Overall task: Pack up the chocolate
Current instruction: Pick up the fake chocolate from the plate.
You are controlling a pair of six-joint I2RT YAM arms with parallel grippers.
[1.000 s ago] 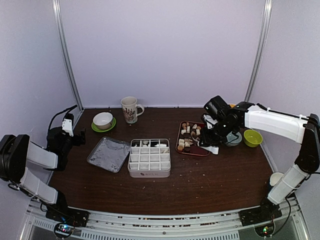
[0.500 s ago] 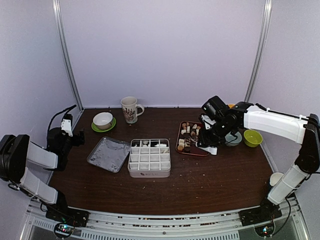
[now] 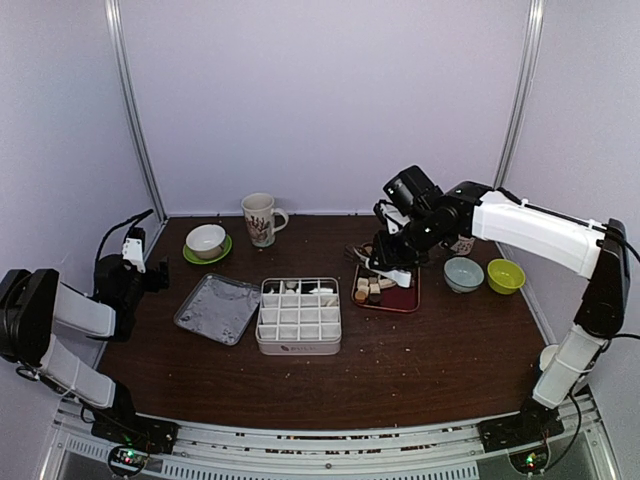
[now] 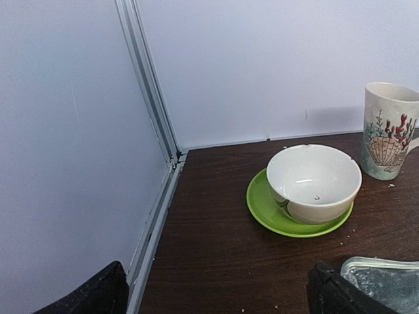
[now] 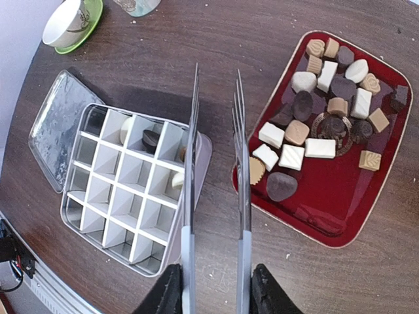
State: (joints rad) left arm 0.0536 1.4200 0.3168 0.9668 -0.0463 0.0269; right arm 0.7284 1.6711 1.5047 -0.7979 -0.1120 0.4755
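Red tray [image 5: 327,203] at box's [image 5: 124,190] 3 o'clock: right gripper [image 5: 213,291], clamped on empty tongs [image 5: 189,196], should pinch a chocolate [image 5: 270,135]; left gripper [image 4: 216,297] gapes.

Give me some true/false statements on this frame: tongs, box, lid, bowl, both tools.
1. Most of the chocolate lies on the red tray. True.
2. The tongs in the right tool carry a piece of chocolate. False: their tips are empty.
3. The lid covers the divided box. False: it lies on the table beside the box, which is uncovered.
4. The white bowl sits on a green saucer. True.
5. The left tool grips something. False: it is open and empty.
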